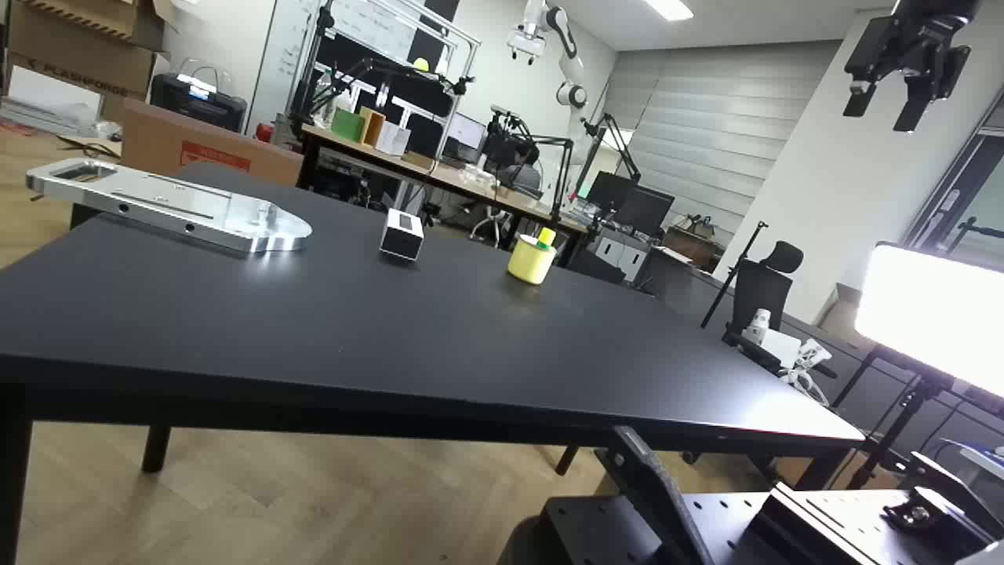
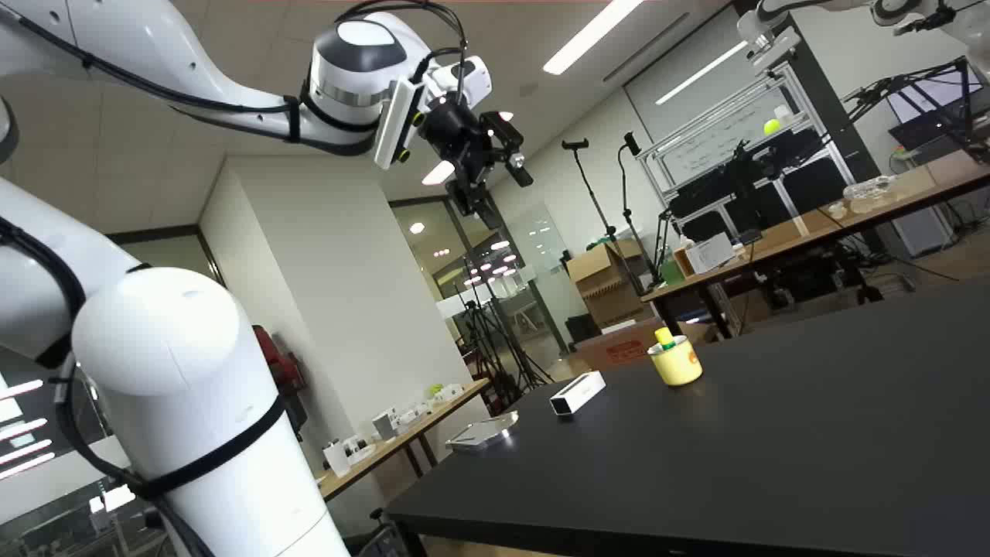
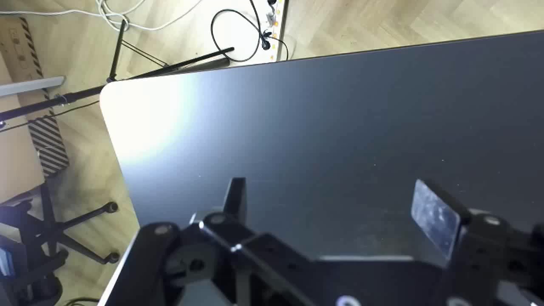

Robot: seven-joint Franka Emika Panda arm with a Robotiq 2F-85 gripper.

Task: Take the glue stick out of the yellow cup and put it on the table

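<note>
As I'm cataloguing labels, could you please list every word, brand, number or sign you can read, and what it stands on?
"FLASHFORGE" (first letter blurred, probably F): on the cardboard box.
Red label on the long box: too blurred.
Whiteboard writing: too small.
Orange mark on the yellow cup: too small.
Printed mark on the striped box: too blurred.
Numbers: none readable.

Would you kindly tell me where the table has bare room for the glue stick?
In an exterior view, the black table offers most bare room between the yellow cup and the near edge; a smaller gap separates cup and white box. It is tightest between box and metal plate.
</note>
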